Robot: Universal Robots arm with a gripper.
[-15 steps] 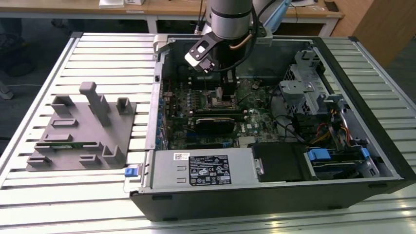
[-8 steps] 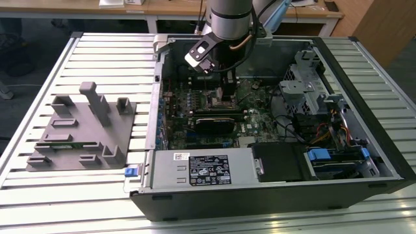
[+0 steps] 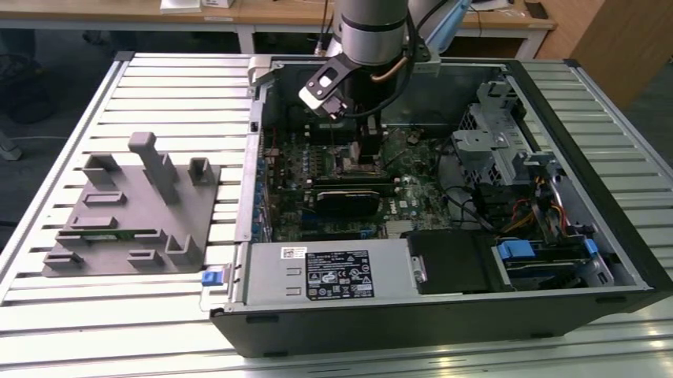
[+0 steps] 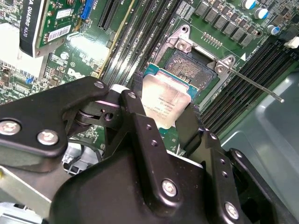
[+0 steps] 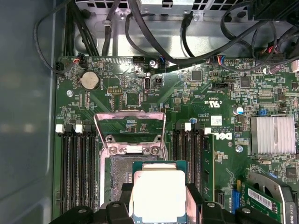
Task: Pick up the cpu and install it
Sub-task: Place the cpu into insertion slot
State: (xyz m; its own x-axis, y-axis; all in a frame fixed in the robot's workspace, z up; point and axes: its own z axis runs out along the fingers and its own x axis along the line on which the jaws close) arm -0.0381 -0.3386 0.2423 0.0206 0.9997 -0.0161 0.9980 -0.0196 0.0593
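**A:** Where is the cpu [image 5: 159,186] at this moment?

**B:** In the gripper [image 5: 160,205]. The jaws are set wide on two opposite edges of the chip, with its silvery lid facing up.

**A:** So the pick is done. Is it installed?

**B:** Not yet, as I judge it. In both wrist views the chip hangs over the open CPU socket [image 5: 122,170], near the middle of the motherboard [image 5: 177,88], between the two banks of memory slots. It covers one side of the contact field and is not squared up with the frame. I cannot tell whether it touches.

**A:** And the retention hardware?

**B:** The load plate [image 5: 131,126] stands flipped up, and its lever [image 4: 254,86] is swung out free. Seating the chip and clamping it down are still undone.

**A:** Anything from the exterior view?

**B:** The arm reaches down into the open computer case [image 3: 421,327], with the gripper low over the board's middle.
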